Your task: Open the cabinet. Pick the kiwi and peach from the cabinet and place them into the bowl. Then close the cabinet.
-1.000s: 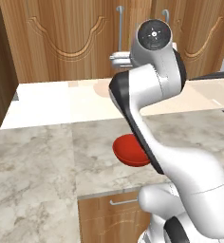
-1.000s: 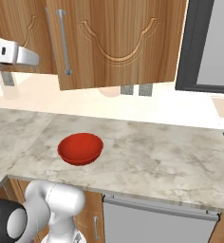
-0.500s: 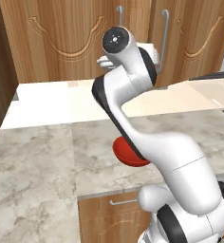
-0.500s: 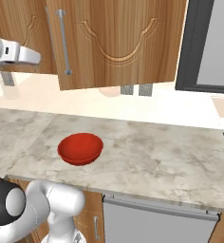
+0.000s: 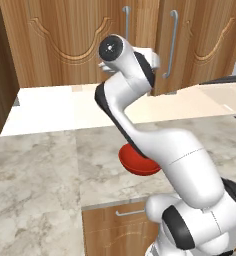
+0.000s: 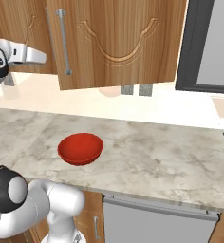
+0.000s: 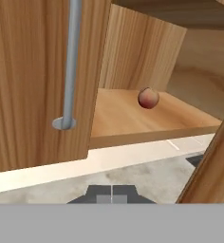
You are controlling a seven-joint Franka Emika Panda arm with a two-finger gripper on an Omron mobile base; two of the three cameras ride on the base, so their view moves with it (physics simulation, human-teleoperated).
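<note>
Peach (image 7: 148, 98) sits on the wooden shelf (image 7: 133, 118) inside the cabinet (image 7: 33, 80), past the door with the silver handle (image 7: 71, 61). From the gripper (image 7: 112, 194) it lies ahead, a bit up and to the right. The jaws are pinched shut and hold nothing. The peach is round, so it has no long side and points no way. The red bowl (image 6: 80, 149) waits on the counter (image 6: 171, 156) below the cabinet.

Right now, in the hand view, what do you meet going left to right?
Silver bar handle on the cabinet door → open shelf → peach resting on that shelf → edge of the other door at lower right.
</note>
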